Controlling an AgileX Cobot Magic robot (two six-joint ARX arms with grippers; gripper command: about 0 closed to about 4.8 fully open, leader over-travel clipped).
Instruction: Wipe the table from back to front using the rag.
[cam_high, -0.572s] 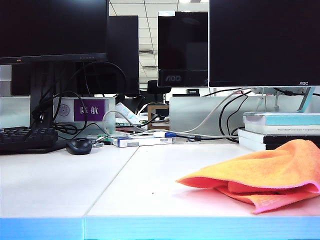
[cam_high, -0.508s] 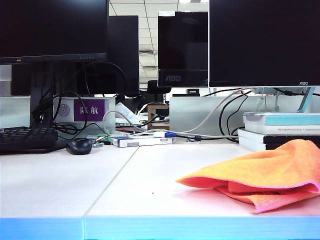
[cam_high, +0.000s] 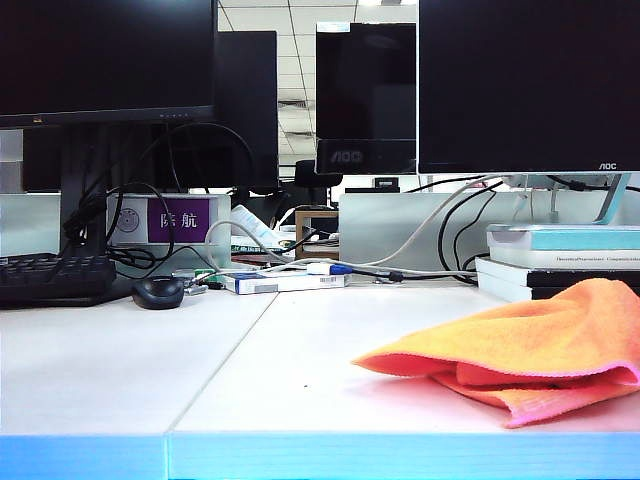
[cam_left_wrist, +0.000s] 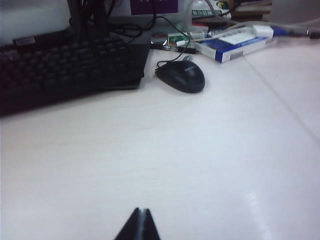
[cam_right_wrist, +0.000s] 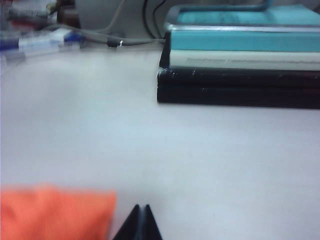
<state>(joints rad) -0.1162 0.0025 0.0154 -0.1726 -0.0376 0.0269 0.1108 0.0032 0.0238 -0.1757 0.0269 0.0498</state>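
The orange rag (cam_high: 530, 350) lies crumpled on the white table (cam_high: 250, 370) near its blue front edge, at the right of the exterior view. Neither arm shows in that view. In the right wrist view the rag (cam_right_wrist: 55, 212) is a blurred orange patch just beside my right gripper (cam_right_wrist: 141, 207), whose black tips are shut together and hold nothing. My left gripper (cam_left_wrist: 141, 211) is also shut and empty, hanging over bare table (cam_left_wrist: 175, 165) well short of the keyboard and mouse.
A black keyboard (cam_left_wrist: 65, 67) and a black mouse (cam_left_wrist: 182, 77) lie at the back left. A blue-and-white box (cam_left_wrist: 237, 42) and cables sit behind them. A stack of books (cam_right_wrist: 240, 60) stands at the back right. Monitors (cam_high: 520, 85) line the rear.
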